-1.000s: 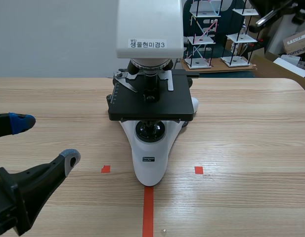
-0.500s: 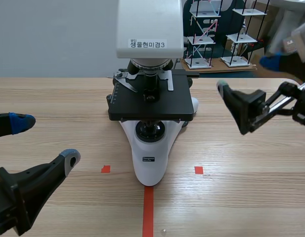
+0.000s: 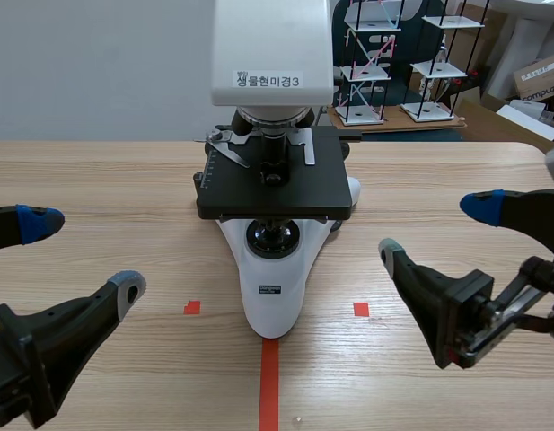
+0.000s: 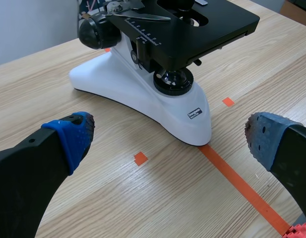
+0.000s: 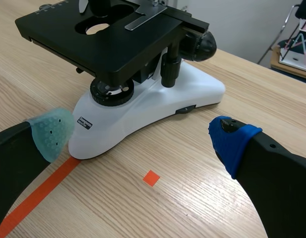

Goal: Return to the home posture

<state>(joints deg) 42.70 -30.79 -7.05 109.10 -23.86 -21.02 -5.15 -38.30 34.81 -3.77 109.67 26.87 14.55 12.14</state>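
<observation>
Left gripper (image 3: pixel 83 254) and right gripper (image 3: pixel 436 228) rest released, empty, flanking the microscope (image 3: pixel 275 184); treat your homing as nearly complete.

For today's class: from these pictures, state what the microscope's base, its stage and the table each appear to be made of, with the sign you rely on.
The microscope base: smooth glossy white with moulded curves, likely plastic or painted metal; which one is unclear. The stage: flat matt black plate, probably coated metal. The table: pale wood grain, either wood or laminate.
</observation>
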